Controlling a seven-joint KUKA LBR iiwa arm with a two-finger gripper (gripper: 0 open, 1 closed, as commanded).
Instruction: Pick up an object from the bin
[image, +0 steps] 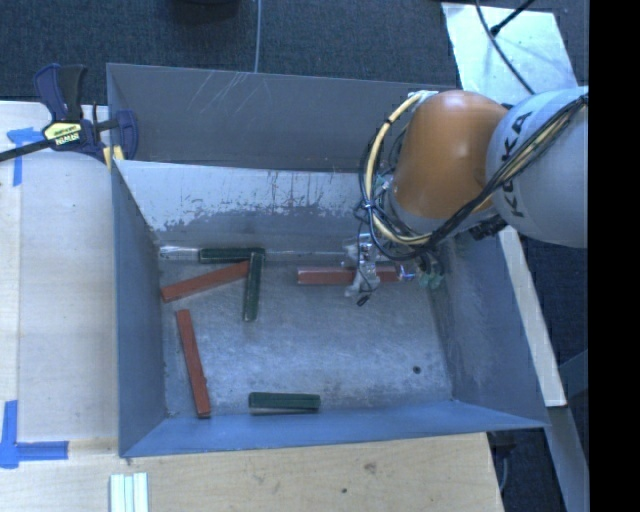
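Note:
My gripper (362, 284) is low over the right end of a reddish-brown flat stick (322, 277) that lies crosswise near the bin's back wall, right of centre. The metal fingertips point down at or just in front of the stick's right end; whether they touch it is unclear. A small green thing (432, 281) sits just right of the gripper, partly hidden. To the left, a dark green stick (251, 285) stands upright in the view.
At the back left lie another dark green stick (230, 256) and a reddish-brown stick (204, 283), crossing near each other. A long reddish-brown stick (193, 362) lies along the left wall. A short dark green stick (284, 402) rests by the front wall.

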